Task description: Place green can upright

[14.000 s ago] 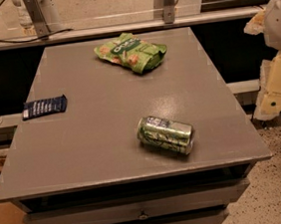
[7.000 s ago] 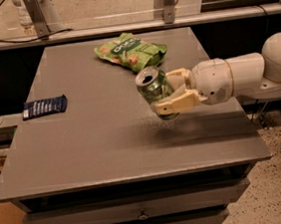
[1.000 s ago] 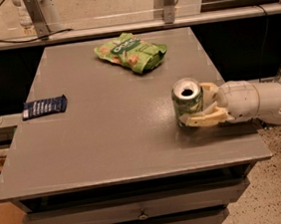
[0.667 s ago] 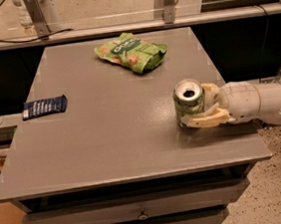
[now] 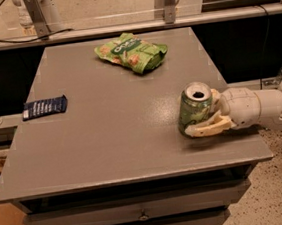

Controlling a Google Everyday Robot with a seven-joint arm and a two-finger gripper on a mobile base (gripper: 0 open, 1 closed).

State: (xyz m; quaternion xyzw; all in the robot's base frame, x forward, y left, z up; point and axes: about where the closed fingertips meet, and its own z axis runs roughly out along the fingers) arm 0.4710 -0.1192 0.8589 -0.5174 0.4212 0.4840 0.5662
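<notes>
The green can (image 5: 195,107) stands upright on the table (image 5: 108,138), silver top up, near the right edge and toward the near side. A second ago it was upright at almost the same spot. Fourteen seconds ago it lay on its side near the middle of the near edge, and seven seconds ago it was held off the surface.

The gripper (image 5: 198,122) reaches in from the right and is partly open around the can's lower body. The near finger (image 5: 210,126) lies against the can wall at its base. The far finger is hidden behind the can.

Assessment: placement appears complete and release is under way. Open the fingers evenly and retract to the right without brushing the can.

The green snack bag (image 5: 132,52) lies at the far side and the dark blue packet (image 5: 45,106) at the left edge. Both are well apart from the can.
</notes>
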